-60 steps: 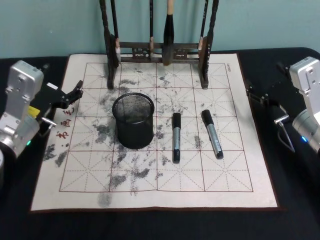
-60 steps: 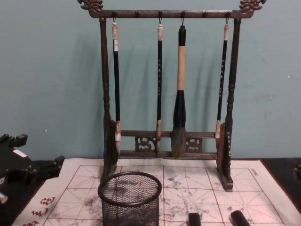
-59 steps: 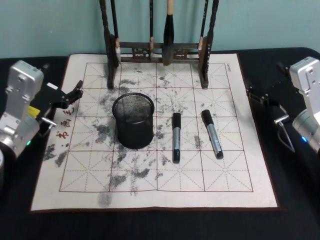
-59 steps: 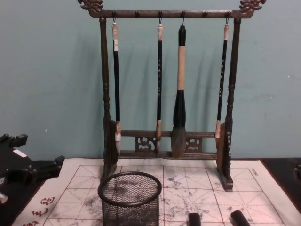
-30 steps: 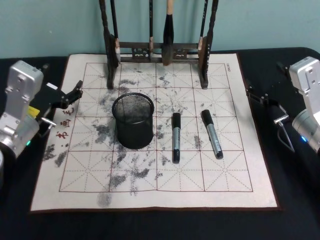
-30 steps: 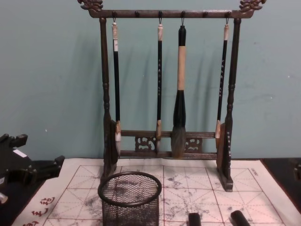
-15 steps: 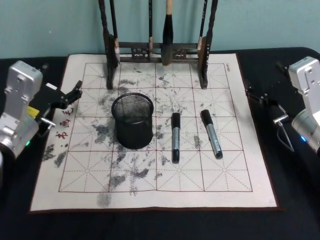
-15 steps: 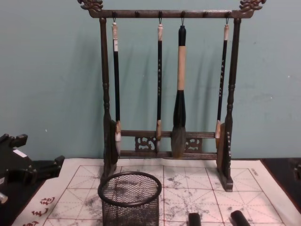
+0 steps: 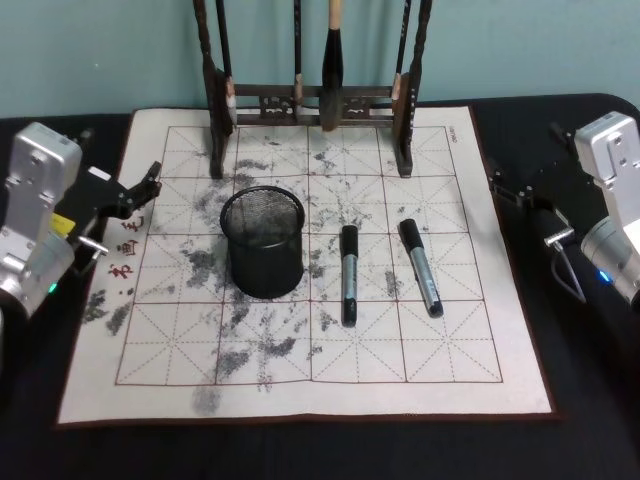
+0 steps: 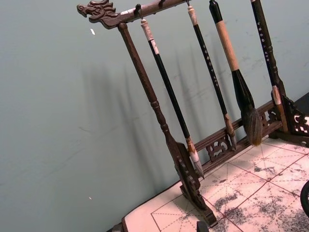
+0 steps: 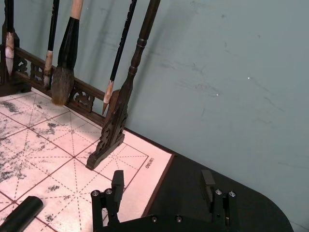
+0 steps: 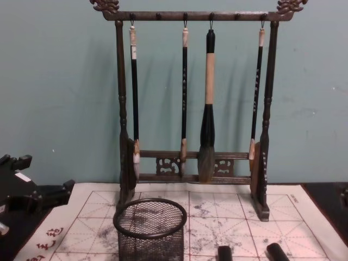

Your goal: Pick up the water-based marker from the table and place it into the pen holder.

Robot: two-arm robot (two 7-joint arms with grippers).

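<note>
Reach is the step in hand, since nothing is gripped. The right gripper point(image 11: 161, 186) hangs beside the right edge of the mat point(image 9: 400, 385), jaws wide apart and empty; the left gripper point(image 9: 148, 186) rests by the left edge, also spread. Two markers lie flat on the mat to the right of the pen holder point(image 9: 263, 243): the inner marker point(image 9: 348, 274) near it, the outer marker point(image 9: 421, 267) farther off. Their labels are too small to tell which is water-based. The right arm suits best: descend from above, jaws across the barrel at mid-length, clear of the neighbour, then tip it upright over the holder's mouth.
</note>
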